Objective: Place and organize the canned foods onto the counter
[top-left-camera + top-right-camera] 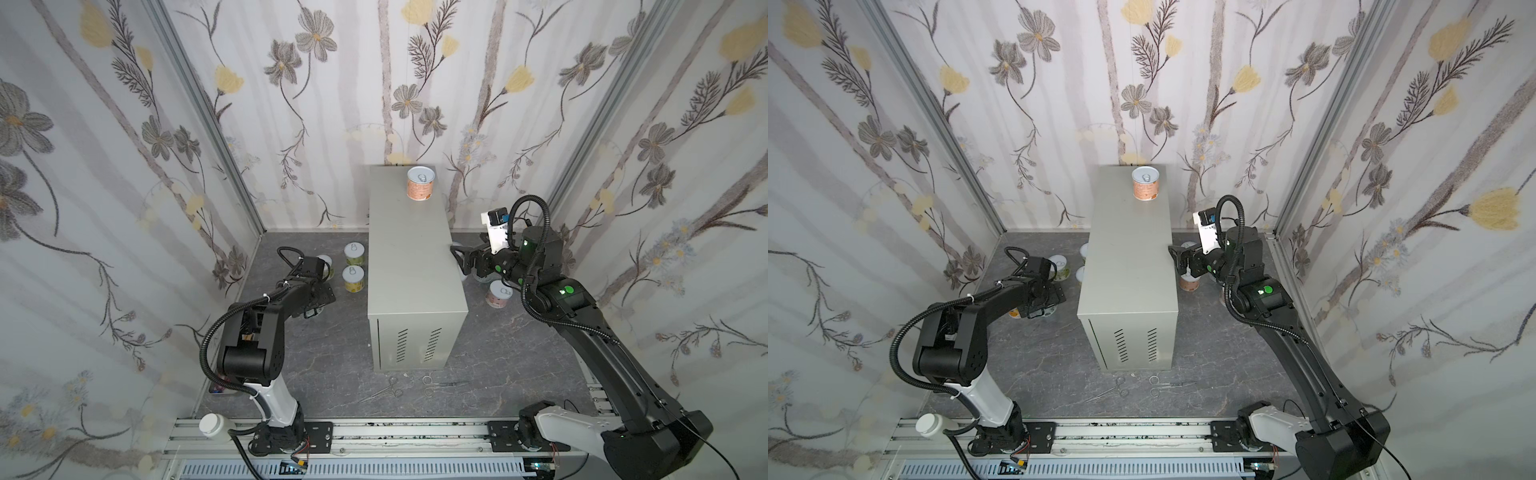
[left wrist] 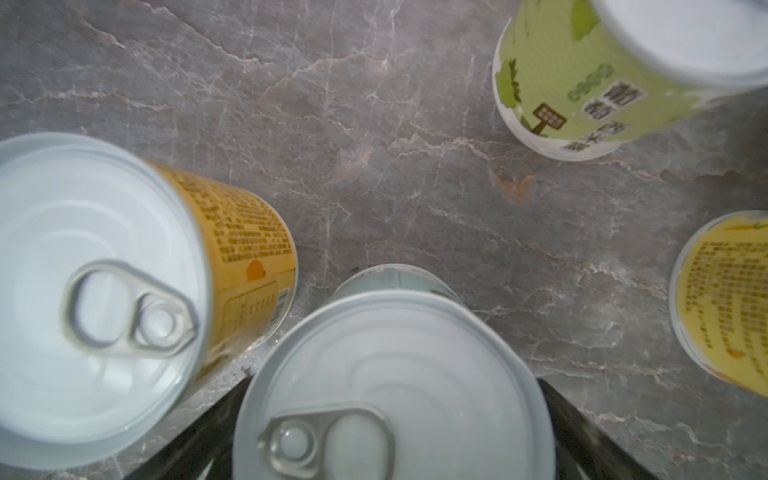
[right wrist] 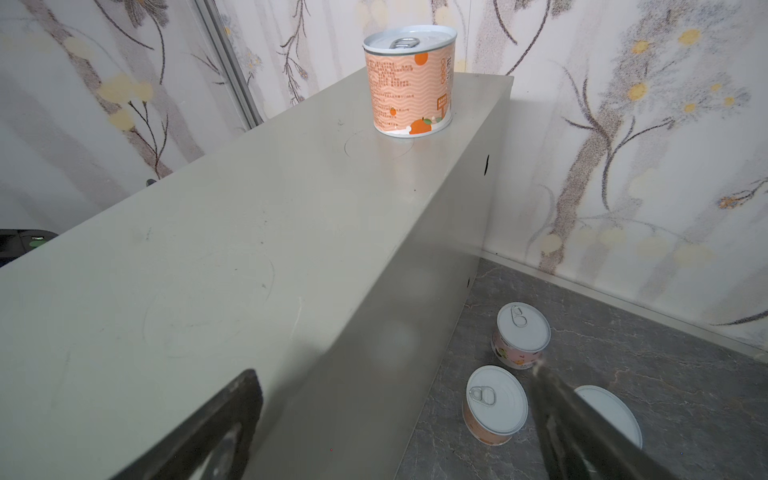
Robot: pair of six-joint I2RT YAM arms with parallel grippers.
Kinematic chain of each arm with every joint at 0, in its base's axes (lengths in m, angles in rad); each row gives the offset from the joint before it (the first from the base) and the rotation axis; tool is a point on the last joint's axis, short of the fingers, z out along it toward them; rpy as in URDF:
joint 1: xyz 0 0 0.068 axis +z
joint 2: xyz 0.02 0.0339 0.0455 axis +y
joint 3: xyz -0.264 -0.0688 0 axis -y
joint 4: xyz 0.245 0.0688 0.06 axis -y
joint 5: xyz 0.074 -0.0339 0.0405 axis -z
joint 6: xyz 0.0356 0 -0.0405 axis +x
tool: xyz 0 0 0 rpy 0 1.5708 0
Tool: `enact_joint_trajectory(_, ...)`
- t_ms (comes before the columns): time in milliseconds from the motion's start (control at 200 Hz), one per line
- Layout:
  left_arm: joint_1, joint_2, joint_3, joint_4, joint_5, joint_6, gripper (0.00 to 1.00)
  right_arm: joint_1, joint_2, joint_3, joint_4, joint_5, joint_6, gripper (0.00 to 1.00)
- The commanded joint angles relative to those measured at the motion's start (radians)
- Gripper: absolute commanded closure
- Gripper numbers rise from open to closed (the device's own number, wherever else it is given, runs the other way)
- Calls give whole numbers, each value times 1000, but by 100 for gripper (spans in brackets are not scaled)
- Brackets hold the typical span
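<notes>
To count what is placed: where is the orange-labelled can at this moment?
In both top views the orange-labelled can stands upright on the counter, at its far end by the back wall, near the right edge.

This is a robot test booth dressed up like a home. Flowered wallpaper (image 1: 332, 104) covers three wall panels held by bare aluminium posts (image 1: 211, 124). The marbled floor (image 1: 332, 365) ends at a near aluminium rail (image 1: 415, 432), where the left arm (image 1: 266, 316) and right arm (image 1: 602, 345) are bolted. A cable duct (image 1: 374, 468) runs nearer still. A grey metal bench (image 1: 411, 257) stands mid-floor, with tins (image 1: 354, 253) on the floor either side of it.
</notes>
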Motion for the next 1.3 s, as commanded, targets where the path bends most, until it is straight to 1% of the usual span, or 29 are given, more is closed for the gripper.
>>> enact_joint_trajectory(0, 1, 4, 8, 18, -30, 5, 0, -1, 4, -6, 36, -8, -7, 0)
enact_joint_trajectory(45, 1, 3, 6, 23, -31, 7, 2, -2, 5, -9, 39, -5, -6, 0)
enact_joint_trajectory(275, 1, 14, 4, 45, -16, 14, 14, -4, 2, -11, 44, -4, -6, 0)
enact_joint_trajectory(445, 3, 24, 3, 53, -11, 18, 18, -5, -6, -11, 48, -5, -10, 0)
enact_joint_trajectory(679, 6, 3, -28, 83, -16, 18, 22, -6, -20, -15, 55, -9, -11, 0)
enact_joint_trajectory(779, 6, -13, -45, 92, -17, 24, 25, -6, -34, -25, 57, -10, -10, 0)
enact_joint_trajectory(964, 6, -62, -70, 82, -30, 42, 31, -6, -61, -41, 59, 0, -10, 0)
enact_joint_trajectory(1109, 6, -116, -71, 51, -16, 58, 33, -6, -81, -42, 60, 4, -10, 0)
enact_joint_trajectory(1214, 6, -176, -34, -7, -1, 79, 36, -6, -91, -33, 57, 19, -15, 0)
enact_joint_trajectory(1294, 4, -240, 26, -65, 8, 105, 37, -6, -102, -26, 57, 21, -24, 0)
